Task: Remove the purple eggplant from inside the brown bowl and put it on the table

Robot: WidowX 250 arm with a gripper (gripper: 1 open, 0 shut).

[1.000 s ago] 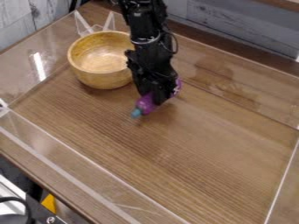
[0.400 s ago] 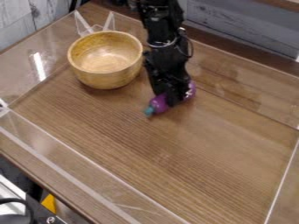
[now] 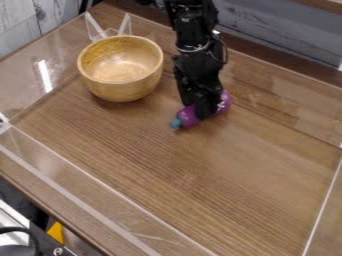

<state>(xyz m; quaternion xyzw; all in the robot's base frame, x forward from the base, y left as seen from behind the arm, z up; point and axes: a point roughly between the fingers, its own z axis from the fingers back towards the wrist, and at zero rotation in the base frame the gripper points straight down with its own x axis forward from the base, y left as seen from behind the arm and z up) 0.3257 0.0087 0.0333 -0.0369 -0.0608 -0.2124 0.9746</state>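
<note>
The purple eggplant (image 3: pixel 195 114) hangs tilted just above the table (image 3: pixel 174 170), its green stem tip pointing down-left. My black gripper (image 3: pixel 203 103) comes down from above and is shut on the eggplant's middle. The brown bowl (image 3: pixel 120 68) stands to the left of the gripper, upright, with nothing showing inside it. The eggplant is outside the bowl, to the right of the bowl's rim. Whether its tip touches the tabletop I cannot tell.
Low clear plastic walls (image 3: pixel 80 190) run along the table's edges. Wood-grain surface stretches in front of and right of the gripper.
The gripper has carried the eggplant rightward and a little back, away from the bowl. Its grip has stayed shut.
</note>
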